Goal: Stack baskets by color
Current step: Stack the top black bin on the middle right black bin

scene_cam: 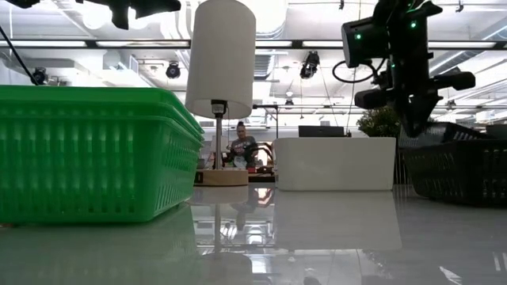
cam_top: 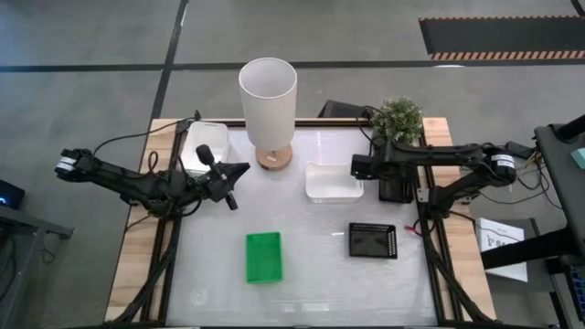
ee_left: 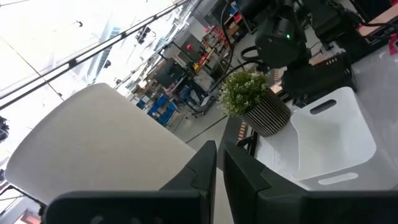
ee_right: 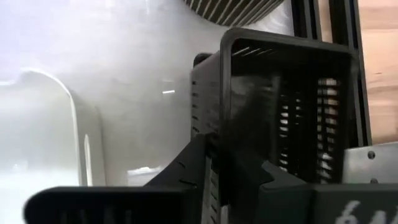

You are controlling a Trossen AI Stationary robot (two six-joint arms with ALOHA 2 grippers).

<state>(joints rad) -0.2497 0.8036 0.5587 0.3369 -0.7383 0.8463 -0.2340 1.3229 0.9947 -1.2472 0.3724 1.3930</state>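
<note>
We observe a glossy white table surface (cam_top: 311, 265) framed by wooden side boards, standing on a grey floor with dark tape lines; the low view shows an open hall behind it with ceiling lights and a seated person (scene_cam: 242, 146). A tall white cylindrical lamp (cam_top: 268, 102) on a round wooden base and a small potted plant (cam_top: 398, 117) in a ribbed pot stand at the far edge. We note a green basket (cam_top: 263, 257) with slatted walls near the front centre, a smooth white basket (cam_top: 333, 182) at mid-table, another white basket (cam_top: 203, 144) at the far left, and a black mesh basket (cam_top: 373, 240) to the right. A second black basket (ee_right: 292, 106), perforated and rounded at the corners, sits by the plant. The right gripper (ee_right: 214, 165) straddles this basket's wall, fingers nearly closed on either side of it; we cannot tell whether it grips. The left gripper (ee_left: 219, 168) hangs above the table beside the lamp, fingers together, holding nothing.
</note>
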